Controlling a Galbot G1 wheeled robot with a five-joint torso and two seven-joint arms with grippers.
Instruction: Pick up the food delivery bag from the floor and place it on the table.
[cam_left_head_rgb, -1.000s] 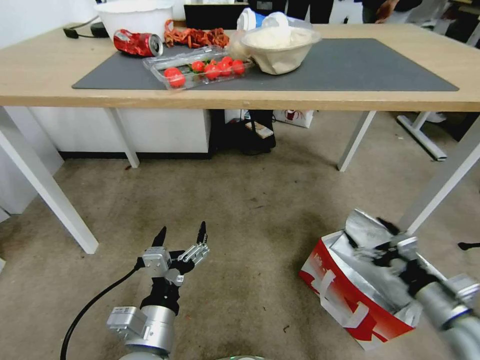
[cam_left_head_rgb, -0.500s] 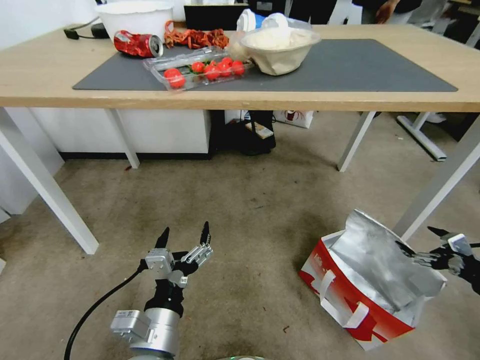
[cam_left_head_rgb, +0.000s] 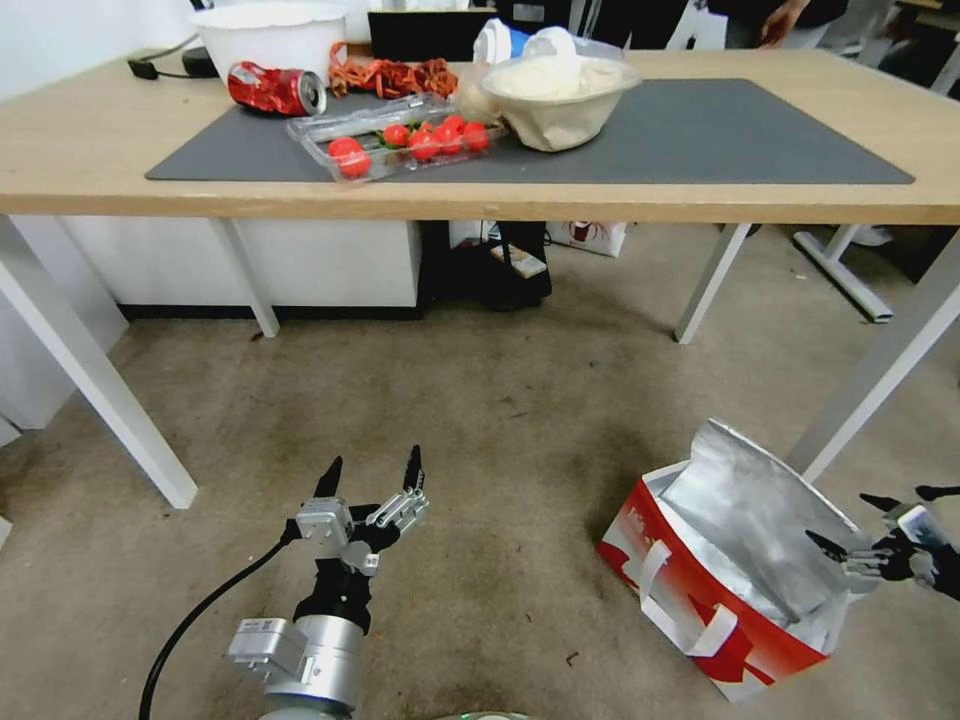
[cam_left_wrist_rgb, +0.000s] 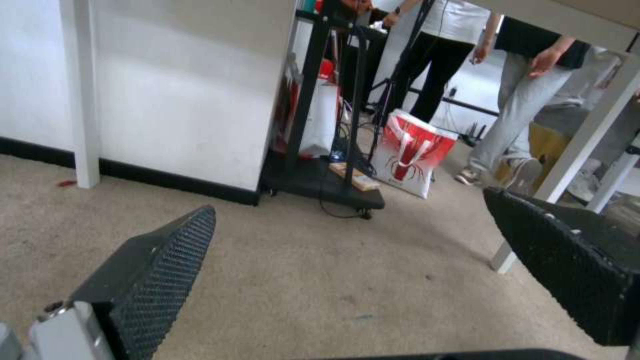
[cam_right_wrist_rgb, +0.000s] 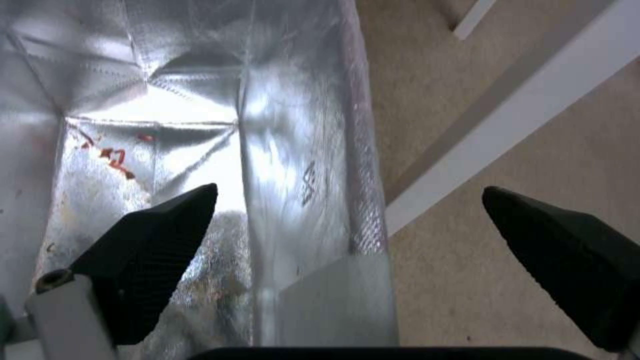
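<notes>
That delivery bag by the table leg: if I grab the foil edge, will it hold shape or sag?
The food delivery bag probably sags: its foil lining is creased and its top flap leans. It looks empty inside, so likely light. The right gripper, open, straddles that edge; thin foil may slip or crumple.

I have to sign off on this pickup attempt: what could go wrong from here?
The open right hand straddles the food delivery bag's thin foil wall, not a strap; closing there may crumple or slip. The bag stands beside a leg of the table and might snag it when lifted.
</notes>
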